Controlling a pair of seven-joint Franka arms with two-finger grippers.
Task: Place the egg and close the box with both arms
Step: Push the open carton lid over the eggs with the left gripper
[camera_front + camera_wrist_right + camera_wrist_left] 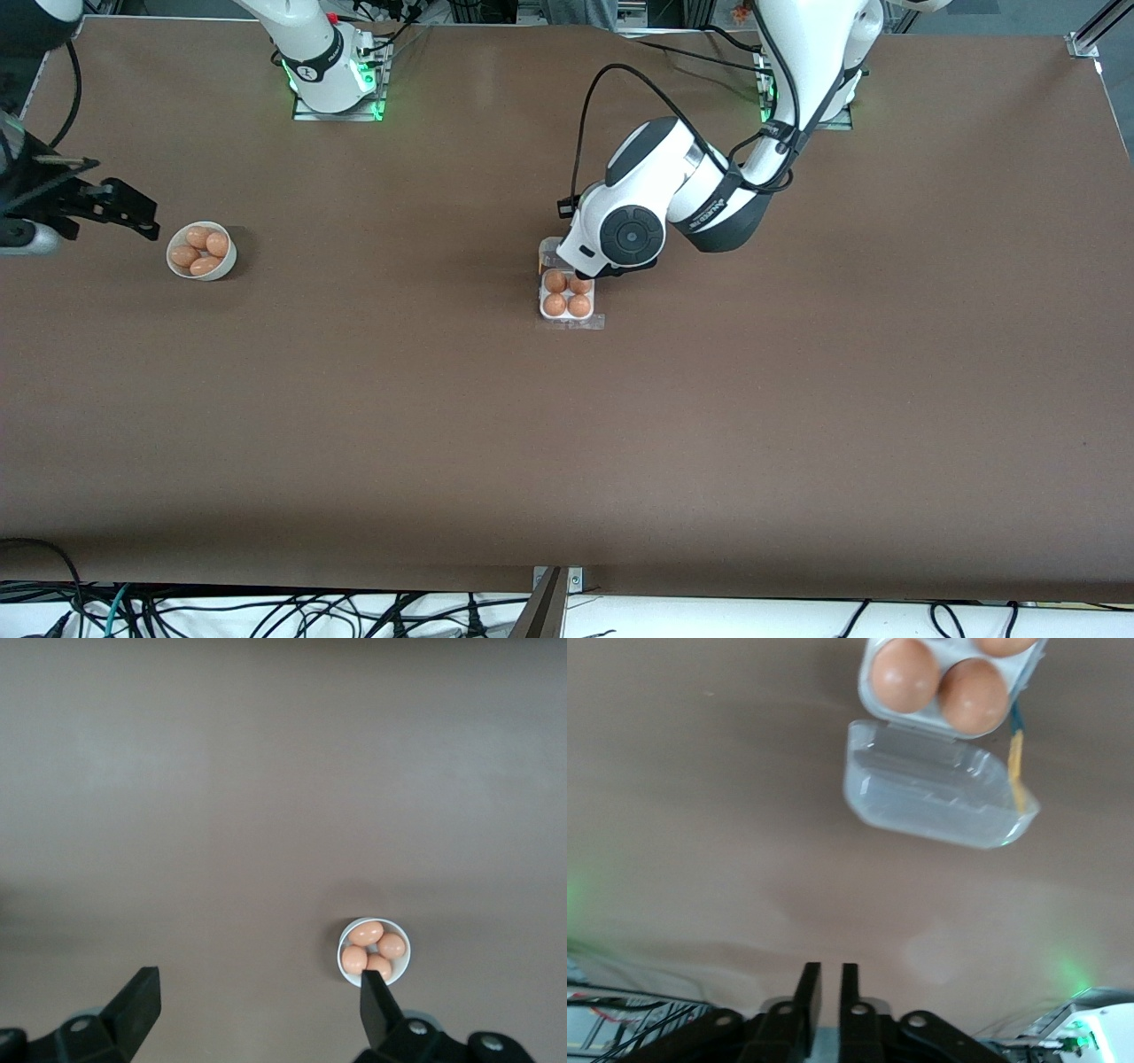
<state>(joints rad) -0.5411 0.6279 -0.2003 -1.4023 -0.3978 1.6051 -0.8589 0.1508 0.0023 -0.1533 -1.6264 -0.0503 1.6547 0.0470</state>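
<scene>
The clear box [567,297] sits mid-table with an orange-brown egg [555,304] in each of its cells. Its lid [551,255] lies open, on the side toward the arms' bases. In the left wrist view the lid [939,797] lies flat beside the tray [873,691], where two eggs [904,675] show fully. My left gripper [582,271] hangs over the hinge side of the box, its wrist covering part of the lid. Its fingers [807,992] are slightly open and empty. My right gripper [133,213] is open and empty, up beside the white bowl.
A round white bowl [221,268] holding several eggs stands near the right arm's end of the table. It also shows in the right wrist view [406,961], by one fingertip. Bare brown table lies around the box.
</scene>
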